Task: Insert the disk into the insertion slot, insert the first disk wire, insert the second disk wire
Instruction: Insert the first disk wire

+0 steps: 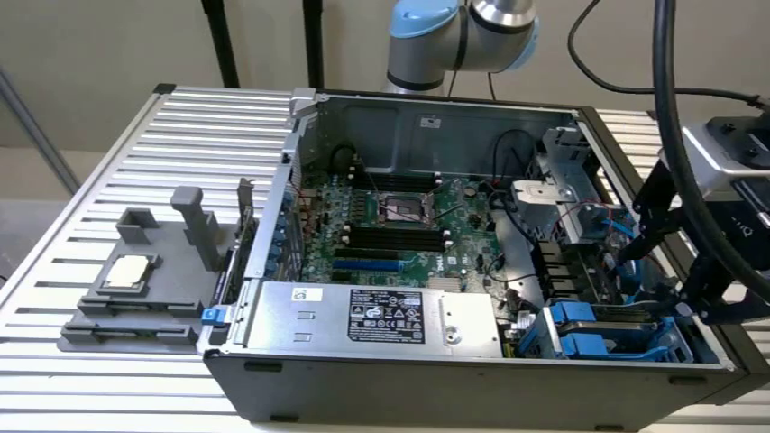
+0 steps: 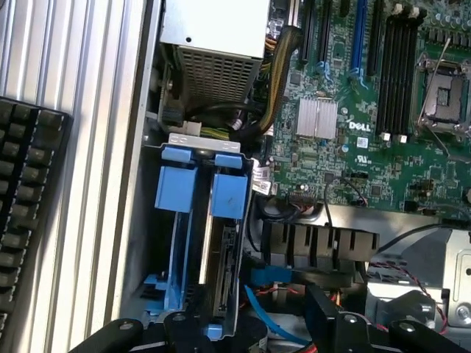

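Spotted the disk (image 2: 223, 268) edge-on, down in the insertion slot (image 2: 200, 235), clipped in its blue carrier (image 2: 229, 193), right in front of the pincer (image 2: 254, 331) and near it. Looks fully seated, going by the carrier tab sitting level with the second blue carrier (image 2: 176, 187) in the next bay over.

The pincer is open, its finger tips spread wide apart in the wrist view.

Seems to be at the wire stage: blue wire (image 2: 268, 276) just beside the pincer, on the motherboard (image 2: 353, 88) side of the slot. No telling whether plugged into the disk or not.

For doing this bit well: square the plug up with the disk's connector edge first, then push straight in along the slot, no twisting or rocking. Keep off the carrier to avoid nudging the disk back out. Mind the tangle of cables crowding that side of the pincer, easy to snag.

Worth comparing views. From the wrist view: a close look at both carriers, the disk's edge and the blue wire, plus a black keyboard (image 2: 29, 213) on the side of the pincer away from the motherboard. From the exterior view: the whole open case (image 1: 481, 388) on the slatted counter (image 1: 121, 379), the silver power-supply box (image 1: 373, 316) along the same wall of the case as the slot, and a grey fixture block (image 1: 144, 280) well apart from the pincer, outside the case.
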